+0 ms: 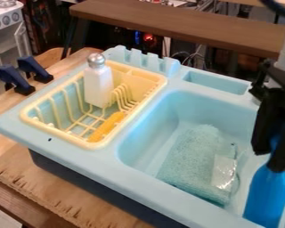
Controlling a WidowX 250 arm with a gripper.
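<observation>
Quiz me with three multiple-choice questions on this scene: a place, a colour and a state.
1. Where is the shaker?
A) On the brown shelf
B) In the yellow rack
C) On the toy stove

2. What colour is the item at the tool?
A) Red
B) Green
C) Blue

3. How is the shaker placed?
A) Upright
B) Flat on its side
C) Upside down

1 B: the rack's rim surrounds its base.
2 C: its body shows solid blue.
3 A: its metal cap points up.
</observation>
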